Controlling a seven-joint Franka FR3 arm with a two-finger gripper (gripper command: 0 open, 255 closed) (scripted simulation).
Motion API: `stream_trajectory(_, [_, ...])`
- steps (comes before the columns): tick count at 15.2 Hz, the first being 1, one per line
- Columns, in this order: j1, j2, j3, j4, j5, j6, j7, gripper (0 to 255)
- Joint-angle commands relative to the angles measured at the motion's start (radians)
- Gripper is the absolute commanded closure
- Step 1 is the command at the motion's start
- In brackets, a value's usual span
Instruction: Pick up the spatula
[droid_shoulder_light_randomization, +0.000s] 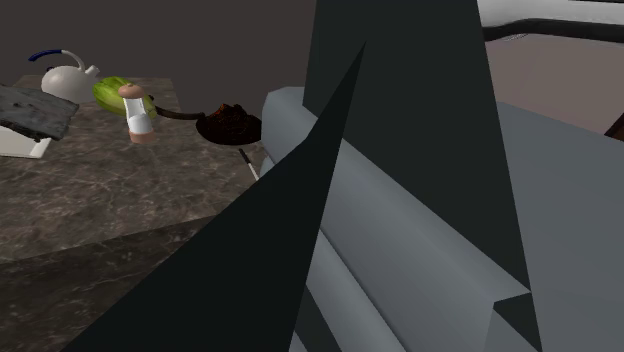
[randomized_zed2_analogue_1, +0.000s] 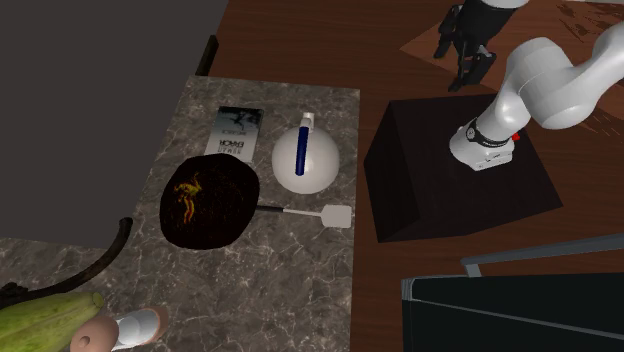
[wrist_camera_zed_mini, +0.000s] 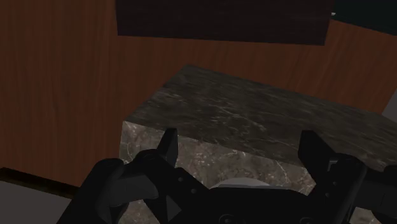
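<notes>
well, spatula (randomized_zed2_analogue_1: 332, 214) just beside white kettle (randomized_zed2_analogue_1: 303, 160), handle against dark pan (randomized_zed2_analogue_1: 208, 203)

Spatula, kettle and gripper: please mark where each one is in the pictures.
spatula (randomized_zed2_analogue_1: 333, 215), second exterior view, on its white blade.
kettle (randomized_zed2_analogue_1: 300, 168), second exterior view, on its round white body.
gripper (wrist_camera_zed_mini: 242, 144), wrist view, midway between its two open fingertips.

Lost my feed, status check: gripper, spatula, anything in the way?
Gripper open, empty, away from the counter. Spatula flat on counter, untouched. Dark bowl at its handle end, kettle close beside.
</notes>
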Motion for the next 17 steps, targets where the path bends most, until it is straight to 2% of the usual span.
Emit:
stream_trajectory(1, [0.0, 0.0, 0.0, 0.0, 0.0, 0.0, 0.0, 0])
stream_trajectory(10, [0.006, 0.273, 0.123, 0.049, 0.052, 0.245, 0.173, 0])
stream_trajectory(17, [-0.002, 0.526, 0.205, 0.167, 0.029, 0.395, 0.315, 0])
